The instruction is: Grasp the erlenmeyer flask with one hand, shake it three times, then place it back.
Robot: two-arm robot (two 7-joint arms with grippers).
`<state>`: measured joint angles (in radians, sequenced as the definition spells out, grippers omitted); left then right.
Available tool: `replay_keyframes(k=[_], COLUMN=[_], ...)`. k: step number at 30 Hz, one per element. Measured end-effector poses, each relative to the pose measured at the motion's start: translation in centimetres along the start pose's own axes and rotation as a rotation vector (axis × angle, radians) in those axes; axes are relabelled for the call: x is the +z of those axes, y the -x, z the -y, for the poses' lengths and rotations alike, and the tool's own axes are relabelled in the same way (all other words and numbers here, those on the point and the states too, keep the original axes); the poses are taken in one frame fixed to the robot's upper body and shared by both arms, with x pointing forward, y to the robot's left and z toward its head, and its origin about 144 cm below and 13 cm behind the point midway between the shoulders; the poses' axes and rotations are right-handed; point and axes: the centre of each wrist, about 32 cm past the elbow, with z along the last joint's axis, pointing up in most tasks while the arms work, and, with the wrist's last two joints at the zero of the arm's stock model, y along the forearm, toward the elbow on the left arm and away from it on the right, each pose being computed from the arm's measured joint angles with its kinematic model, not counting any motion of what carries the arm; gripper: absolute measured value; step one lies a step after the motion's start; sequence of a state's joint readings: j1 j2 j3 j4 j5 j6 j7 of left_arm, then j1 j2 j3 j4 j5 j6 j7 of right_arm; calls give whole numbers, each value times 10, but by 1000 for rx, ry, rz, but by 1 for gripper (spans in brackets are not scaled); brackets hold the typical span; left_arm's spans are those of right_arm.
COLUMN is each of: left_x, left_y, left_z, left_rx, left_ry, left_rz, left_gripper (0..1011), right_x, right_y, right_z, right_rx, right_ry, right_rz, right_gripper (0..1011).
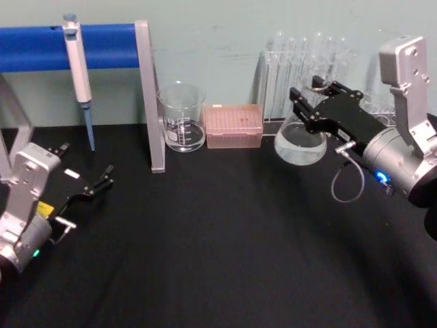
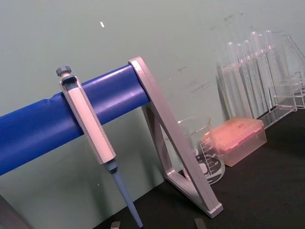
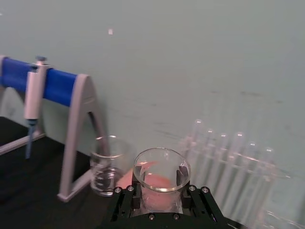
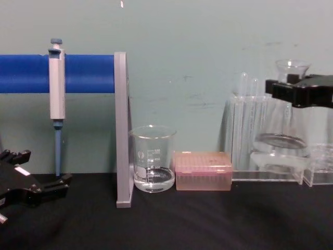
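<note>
The erlenmeyer flask is a clear conical flask with some clear liquid in its wide base. My right gripper is shut on its neck just under the flared rim. In the chest view the flask hangs a little above the black table, in front of the test tubes, with the right gripper at its neck. The right wrist view looks down onto the flask's rim between the black fingers. My left gripper rests low at the left of the table, open and holding nothing.
A glass beaker and a pink tip box stand at the back. A test tube rack is behind the flask. A pipette hangs on a blue bar with a grey stand. The black table lies in front.
</note>
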<state>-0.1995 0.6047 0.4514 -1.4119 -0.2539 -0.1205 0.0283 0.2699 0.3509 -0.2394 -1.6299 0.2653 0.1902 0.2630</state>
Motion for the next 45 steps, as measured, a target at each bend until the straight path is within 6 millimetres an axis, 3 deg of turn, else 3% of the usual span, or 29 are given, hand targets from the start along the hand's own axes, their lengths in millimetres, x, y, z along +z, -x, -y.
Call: replay_keyframes(k=[20,45], left_x=[0,0], left_y=[0,0], left_z=[0,0], left_rx=[0,0], left_ry=[0,0], left_rz=[0,0], left_gripper=[1001,1001], right_x=[0,-8], right_y=[16,12], right_z=[-1,-4], right_rx=[244,378], right_ry=[-25,-38], right_rz=[-4,-11], right_gripper=[450,450])
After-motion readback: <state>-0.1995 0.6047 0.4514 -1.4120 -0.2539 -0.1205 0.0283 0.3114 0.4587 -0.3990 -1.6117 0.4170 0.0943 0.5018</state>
